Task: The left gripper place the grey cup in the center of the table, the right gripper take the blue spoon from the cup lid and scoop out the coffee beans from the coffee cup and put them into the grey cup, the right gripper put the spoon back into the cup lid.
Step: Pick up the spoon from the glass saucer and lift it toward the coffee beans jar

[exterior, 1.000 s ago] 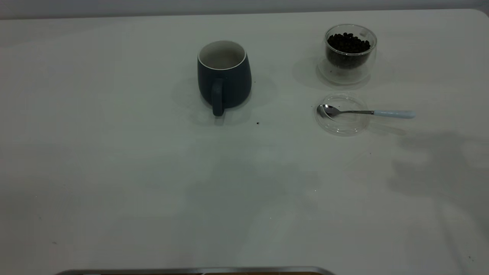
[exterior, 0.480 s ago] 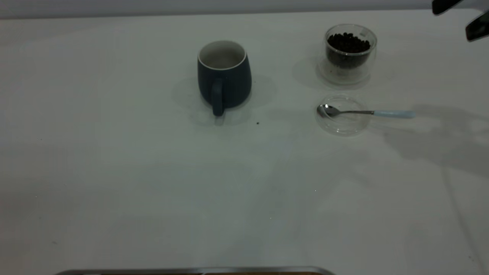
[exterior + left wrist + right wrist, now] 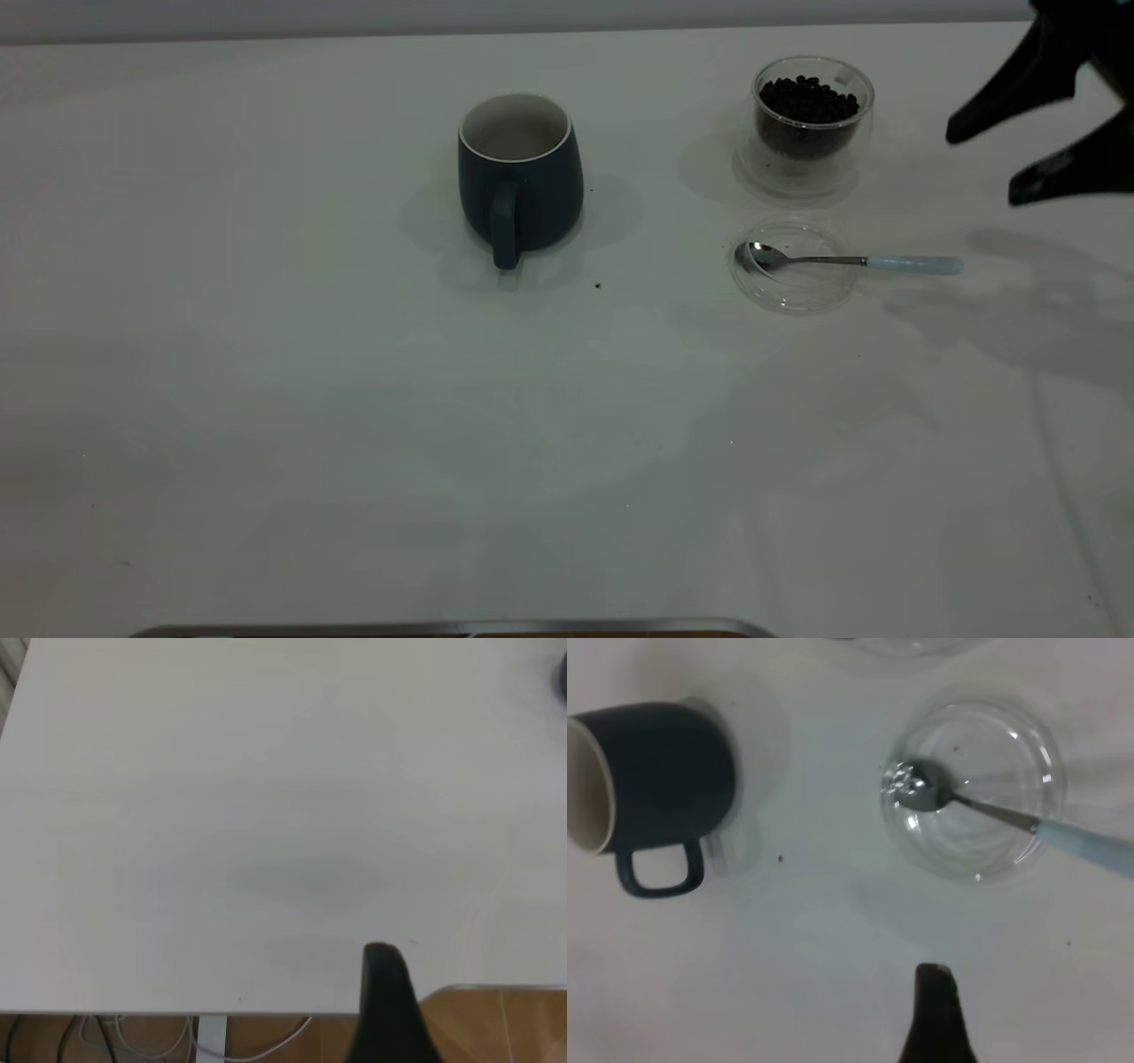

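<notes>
The grey cup (image 3: pixel 520 173) stands upright mid-table, handle toward the front, also seen in the right wrist view (image 3: pixel 651 780). At the back right is the glass coffee cup (image 3: pixel 811 115), full of coffee beans (image 3: pixel 808 97). In front of it lies the clear cup lid (image 3: pixel 795 285), with the blue spoon (image 3: pixel 912 264) resting its bowl in the lid and its handle pointing right (image 3: pixel 1085 846). My right gripper (image 3: pixel 982 167) hovers open and empty, above and right of the spoon handle. Of my left gripper only one dark finger (image 3: pixel 383 992) shows, over the table's front edge, holding nothing.
A stray coffee bean (image 3: pixel 597 286) lies right of the grey cup's handle. A metal rim (image 3: pixel 443 627) runs along the front edge. Cables (image 3: pixel 204 1041) hang below the table edge.
My right gripper has come in from the upper right corner and dropped down and left toward the spoon handle. The cups, lid and spoon have not moved.
</notes>
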Controlling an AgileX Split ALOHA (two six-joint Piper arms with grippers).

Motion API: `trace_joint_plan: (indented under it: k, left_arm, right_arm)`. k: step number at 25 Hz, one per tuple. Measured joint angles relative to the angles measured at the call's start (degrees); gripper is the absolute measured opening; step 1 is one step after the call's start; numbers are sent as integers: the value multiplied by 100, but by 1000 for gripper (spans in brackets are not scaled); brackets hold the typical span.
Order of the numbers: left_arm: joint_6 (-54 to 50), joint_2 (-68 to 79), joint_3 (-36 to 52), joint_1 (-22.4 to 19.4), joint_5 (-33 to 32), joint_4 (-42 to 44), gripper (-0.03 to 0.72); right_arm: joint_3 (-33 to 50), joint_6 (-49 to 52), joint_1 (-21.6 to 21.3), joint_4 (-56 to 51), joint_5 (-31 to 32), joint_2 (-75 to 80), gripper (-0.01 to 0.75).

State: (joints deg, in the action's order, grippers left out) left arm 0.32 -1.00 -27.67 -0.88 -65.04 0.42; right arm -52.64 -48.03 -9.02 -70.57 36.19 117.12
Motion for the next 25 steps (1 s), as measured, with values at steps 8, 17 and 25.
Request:
trace_joint_plan:
  k: [8, 17, 25]
  left_arm:
    - [0, 0, 0, 0, 0, 0, 567]
    - [10, 0, 0, 0, 0, 0, 567]
    - [10, 0, 0, 0, -4, 0, 567]
  right_arm:
    - [0, -921, -124, -912, 51, 869, 604]
    - [-17, -1971, -250, -1853, 92, 1399, 602]
    - [-54, -3058, -275, -2754, 587, 1896, 598]
